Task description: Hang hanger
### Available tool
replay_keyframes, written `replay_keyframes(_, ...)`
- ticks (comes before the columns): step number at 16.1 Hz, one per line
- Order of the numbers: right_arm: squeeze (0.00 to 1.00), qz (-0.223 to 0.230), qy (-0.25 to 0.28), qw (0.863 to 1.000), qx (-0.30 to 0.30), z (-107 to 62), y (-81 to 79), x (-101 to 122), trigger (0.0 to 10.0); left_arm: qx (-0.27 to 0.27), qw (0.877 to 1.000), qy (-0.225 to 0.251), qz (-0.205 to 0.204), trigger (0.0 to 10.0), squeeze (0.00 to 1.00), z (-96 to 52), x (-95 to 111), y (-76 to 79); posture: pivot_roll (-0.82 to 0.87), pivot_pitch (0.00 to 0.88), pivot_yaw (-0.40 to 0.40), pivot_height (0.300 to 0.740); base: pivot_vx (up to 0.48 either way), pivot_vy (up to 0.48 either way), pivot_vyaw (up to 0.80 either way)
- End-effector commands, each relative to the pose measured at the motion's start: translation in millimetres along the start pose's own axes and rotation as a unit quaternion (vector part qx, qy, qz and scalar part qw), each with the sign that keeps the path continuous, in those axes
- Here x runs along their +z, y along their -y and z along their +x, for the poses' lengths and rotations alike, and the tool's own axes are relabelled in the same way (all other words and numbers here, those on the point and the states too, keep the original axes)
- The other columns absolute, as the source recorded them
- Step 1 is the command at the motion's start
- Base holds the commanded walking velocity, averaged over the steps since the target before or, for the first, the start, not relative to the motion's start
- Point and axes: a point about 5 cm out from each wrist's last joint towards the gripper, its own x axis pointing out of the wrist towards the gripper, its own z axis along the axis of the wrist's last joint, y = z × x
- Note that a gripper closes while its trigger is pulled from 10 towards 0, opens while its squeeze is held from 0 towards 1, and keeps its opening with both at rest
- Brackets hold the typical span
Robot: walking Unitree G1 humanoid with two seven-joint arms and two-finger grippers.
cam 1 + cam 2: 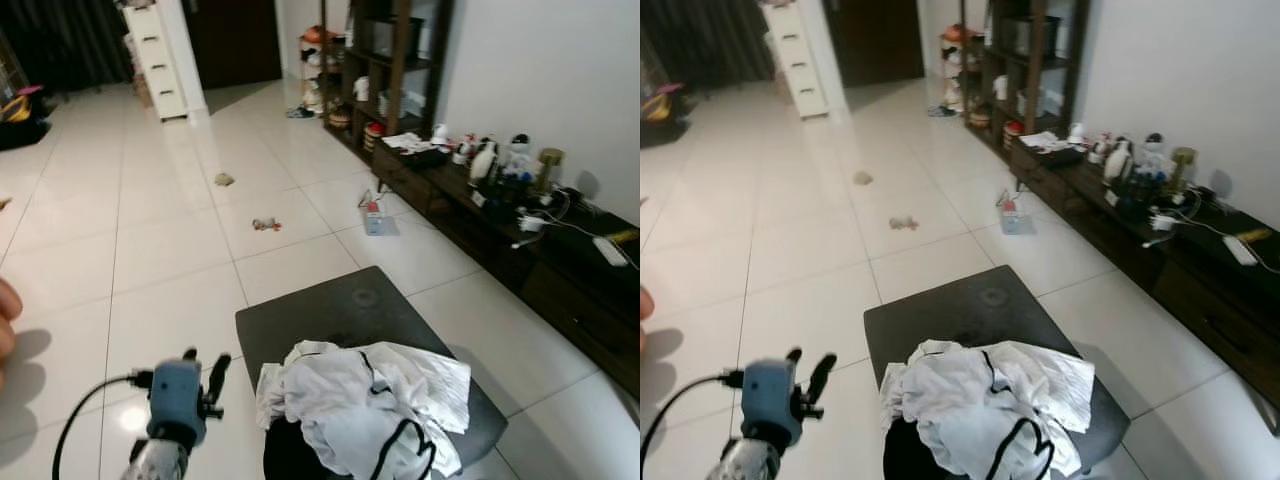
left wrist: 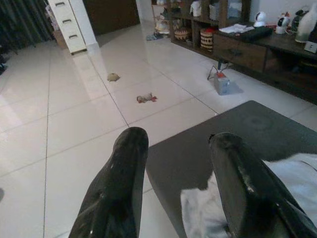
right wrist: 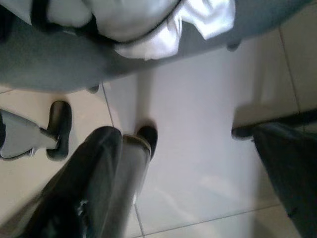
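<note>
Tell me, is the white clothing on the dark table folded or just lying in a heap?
In a heap. The white clothing lies crumpled and bunched on the near end of the dark table, with uneven folds and black trim showing.

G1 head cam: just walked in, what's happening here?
Nothing is held yet. The left end effector is raised over the tiled floor, fingers open, beside a low dark table that carries a heap of white clothing. The right end effector points down at the floor by the table's edge, open and empty. I can't make out a hanger. Part of a person's hand shows at the left edge.
</note>
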Motion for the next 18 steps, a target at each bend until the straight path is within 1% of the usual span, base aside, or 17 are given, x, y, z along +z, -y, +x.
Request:
replay_keyframes(1, 0.0, 0.004, 0.004, 1.0, 0.009, 1.7, -7.2, 3, 10.0, 0.001, 0.999, -0.032, 0.013, 10.0, 0.0, 2.1, -9, -3.4, 0.03, 0.018, -0.02, 0.74, 0.0, 0.0, 0.0)
replay_keyframes(3, 0.0, 0.004, 0.004, 1.0, 0.009, 1.7, -7.1, 3, 10.0, -0.002, 0.999, -0.037, 0.006, 10.0, 0.0, 7.8, -9, -4.1, 0.03, 0.024, -0.024, 0.74, 0.0, 0.0, 0.0)
replay_keyframes(4, 0.0, 0.004, 0.004, 1.0, 0.009, 1.7, -6.9, 3, 10.0, -0.013, 0.999, -0.036, 0.002, 10.0, 0.0, 19.5, -7, -3.5, 0.03, 0.029, -0.026, 0.74, 0.0, 0.0, 0.0)
replay_keyframes(6, 0.0, 0.006, 0.005, 1.0, 0.008, 1.7, -6.8, 3, 10.0, -0.012, 1.0, -0.009, 0.0, 10.0, 0.0, 31.6, 4, -2.5, 0.02, 0.029, -0.023, 0.74, 0.0, 0.0, 0.0)
replay_keyframes(7, 0.0, 0.014, 0.009, 1.0, 0.004, 1.8, -6.7, 4, 10.0, -0.013, 1.0, 0.007, 0.012, 10.0, 0.0, 35.7, 11, -0.4, 0.02, 0.03, -0.02, 0.74, 0.0, 0.0, 0.0)
replay_keyframes(9, 0.0, 0.016, 0.01, 1.0, 0.003, 2.0, -7.2, 4, 10.0, -0.024, 0.999, 0.026, 0.027, 10.0, 0.0, 34.8, 15, 6.2, 0.02, 0.036, -0.016, 0.74, 0.0, 0.0, 0.0)
replay_keyframes(10, 0.0, 0.02, 0.012, 1.0, 0.002, 2.0, -7.3, 5, 10.0, -0.025, 0.999, 0.027, 0.025, 10.0, 0.0, 33.7, 14, 7.5, 0.02, 0.037, -0.016, 0.74, 0.0, 0.0, 0.0)
replay_keyframes(11, 0.0, 0.029, 0.015, 0.999, 0.002, 2.1, -7.6, 5, 10.0, -0.024, 0.999, 0.026, 0.023, 10.0, 0.0, 33.1, 14, 7.9, 0.02, 0.039, -0.014, 0.74, 0.24, 0.0, 0.0)
replay_keyframes(18, 0.0, 0.032, 0.017, 0.999, 0.001, 2.2, -7.7, 6, 10.0, -0.024, 0.999, 0.029, 0.028, 10.0, 0.0, 33.7, 14, 7.0, 0.02, 0.046, -0.011, 0.74, 0.254, 0.0, 0.0)
